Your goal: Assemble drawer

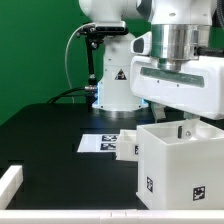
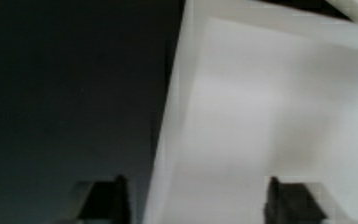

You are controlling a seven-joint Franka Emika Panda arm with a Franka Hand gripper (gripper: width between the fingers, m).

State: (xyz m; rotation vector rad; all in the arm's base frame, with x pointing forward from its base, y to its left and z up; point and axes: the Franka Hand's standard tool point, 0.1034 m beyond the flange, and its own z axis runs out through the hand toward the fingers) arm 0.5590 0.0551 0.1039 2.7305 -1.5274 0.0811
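Drawer casing (image 1: 168, 165) stands near, at the exterior view's right. Gripper (image 2: 201, 203) is half open, fingers (image 2: 105, 200) straddling one casing wall, gripping nothing.

casing (image 1: 170, 165) wall inside end effector (image 2: 197, 200) gap, black table (image 1: 45, 135) free on exterior view's left

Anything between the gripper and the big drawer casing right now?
Nothing visible. The gripper is at the casing's top rim, fingers either side of one white wall, no other part between. The small tray sits clear beside the casing.
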